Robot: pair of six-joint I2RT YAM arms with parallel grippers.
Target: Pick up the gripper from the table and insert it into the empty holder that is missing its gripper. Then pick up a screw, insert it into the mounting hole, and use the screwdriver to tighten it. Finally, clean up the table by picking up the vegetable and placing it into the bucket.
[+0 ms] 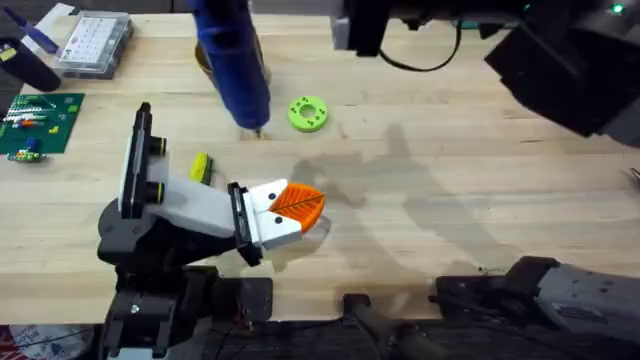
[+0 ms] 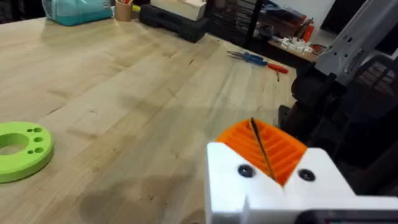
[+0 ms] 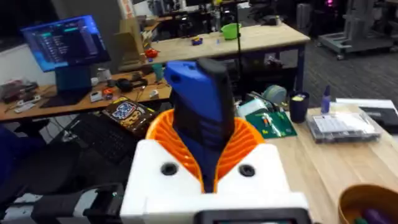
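Overhead, the pale wooden tabletop [image 1: 450, 180] has the grey-and-white left arm held over it at lower left, with the shut orange fingers at its white end block. The blue screwdriver [image 1: 232, 60] hangs tip-down above the boards near a green disc [image 1: 308, 113]. A small yellow piece [image 1: 200, 167] lies beside the arm; a clear parts box [image 1: 93, 43] and a green circuit board [image 1: 38, 122] sit at the far left.

From the left wrist, the left end effector [image 2: 264, 149] has its orange pads pressed together on nothing, with the green disc on the wood.

From the right wrist, the right end effector [image 3: 208, 155] is clamped around the screwdriver's handle. The tan bucket [image 3: 367, 202] sits at the corner; desks and a lit monitor [image 3: 62, 43] fill the room behind.
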